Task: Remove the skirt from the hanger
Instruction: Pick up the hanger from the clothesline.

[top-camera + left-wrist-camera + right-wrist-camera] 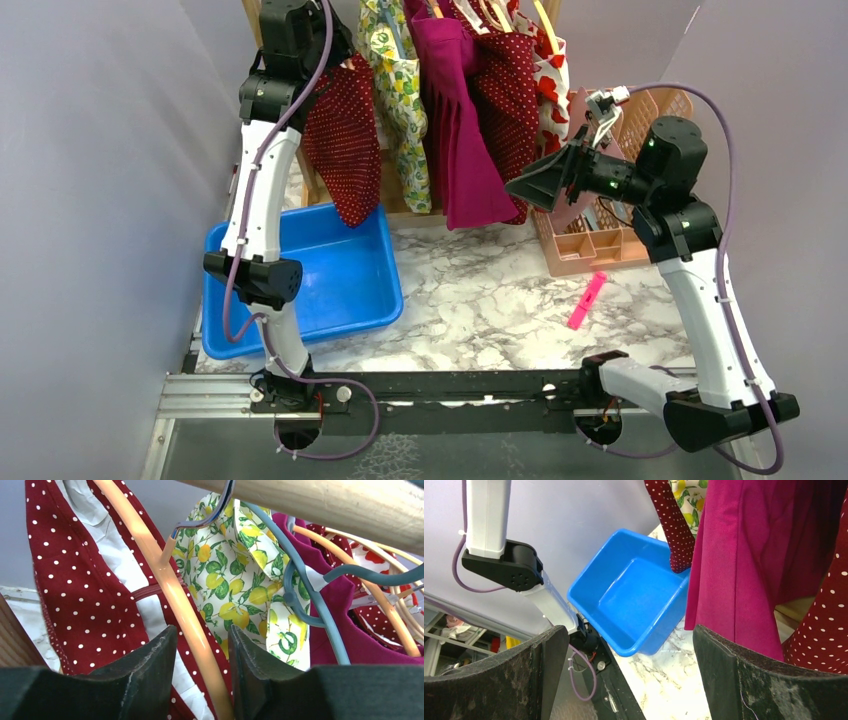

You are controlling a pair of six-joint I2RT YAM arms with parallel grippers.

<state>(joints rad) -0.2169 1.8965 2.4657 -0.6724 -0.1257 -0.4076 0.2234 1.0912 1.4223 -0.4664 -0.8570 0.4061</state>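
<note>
The dark red skirt with white dots (340,150) hangs on a smooth orange plastic hanger (165,575). The hanger hooks over a round wooden rail (340,505) at the back of the white marble counter (480,290). The skirt is first on the left, next to a white cloth with yellow lemons (225,575). Its bottom edge hangs over a blue plastic tub (330,280).

The left claw (202,630) is up at the rail. Its two black fingers (150,665) sit close on each side of the hanger's sloping arm. I cannot tell if they squeeze it.

The right claw (629,630) is spread wide with nothing in it, near a long deep pink dress (460,150).
</note>
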